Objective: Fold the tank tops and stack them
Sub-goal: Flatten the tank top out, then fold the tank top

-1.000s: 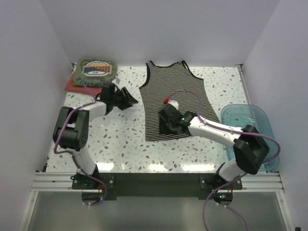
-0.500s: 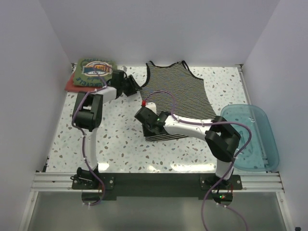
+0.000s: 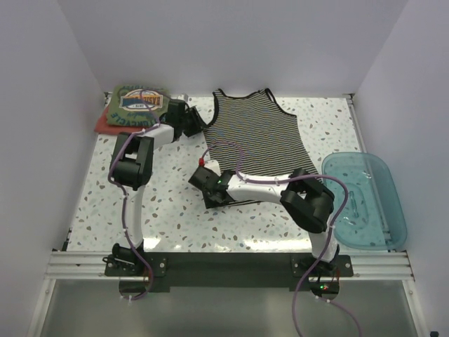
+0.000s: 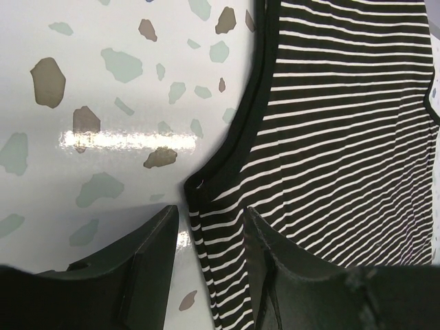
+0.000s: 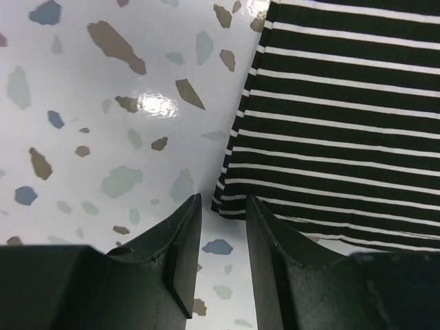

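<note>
striped black-and-white tank top (image 3: pixel 256 133) is seen flat mid-table from above, folded tops (image 3: pixel 137 105) stacked far left, blue basket (image 3: pixel 384 175) right, contents unclear. left gripper (image 4: pixel 213 240) is held parted astride the armhole edge. right gripper (image 5: pixel 223 230) is held parted at the hem corner.

In the top view, the near hem of the striped tank top (image 3: pixel 256 137) is covered by the right arm (image 3: pixel 256 189). In the wrist views, the fingers of the left gripper (image 4: pixel 210 213) and the right gripper (image 5: pixel 223 203) are cut off at the bottom edge, and the stripes at the top and right edges. The red top (image 3: pixel 104 123) is mostly buried under the olive green top (image 3: pixel 140 104), whose print is too small to be read.
</note>
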### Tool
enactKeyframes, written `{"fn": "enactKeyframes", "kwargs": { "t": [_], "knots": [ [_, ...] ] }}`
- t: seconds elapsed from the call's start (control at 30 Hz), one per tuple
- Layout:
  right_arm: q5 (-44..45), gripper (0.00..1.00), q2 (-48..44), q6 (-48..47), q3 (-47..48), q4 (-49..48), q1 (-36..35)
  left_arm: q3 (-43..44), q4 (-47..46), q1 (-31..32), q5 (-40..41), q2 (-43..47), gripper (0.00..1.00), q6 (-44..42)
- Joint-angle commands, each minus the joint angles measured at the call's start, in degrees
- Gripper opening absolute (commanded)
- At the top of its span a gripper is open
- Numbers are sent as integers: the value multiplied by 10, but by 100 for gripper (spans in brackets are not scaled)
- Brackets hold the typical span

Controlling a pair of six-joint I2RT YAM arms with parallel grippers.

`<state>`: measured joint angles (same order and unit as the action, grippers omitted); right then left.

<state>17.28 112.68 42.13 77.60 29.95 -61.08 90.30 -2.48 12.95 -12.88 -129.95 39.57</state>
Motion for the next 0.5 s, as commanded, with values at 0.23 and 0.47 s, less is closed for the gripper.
{"fn": "enactKeyframes", "kwargs": {
  "t": [0.23, 0.47],
  "knots": [
    [26, 0, -64, 5, -50, 18, -3, -11, 19, 1, 34, -13, 47, -20],
    [1, 0, -97, 6, -61, 7, 6, -31, 12, 6, 37, -12, 38, -12]
  ]
}}
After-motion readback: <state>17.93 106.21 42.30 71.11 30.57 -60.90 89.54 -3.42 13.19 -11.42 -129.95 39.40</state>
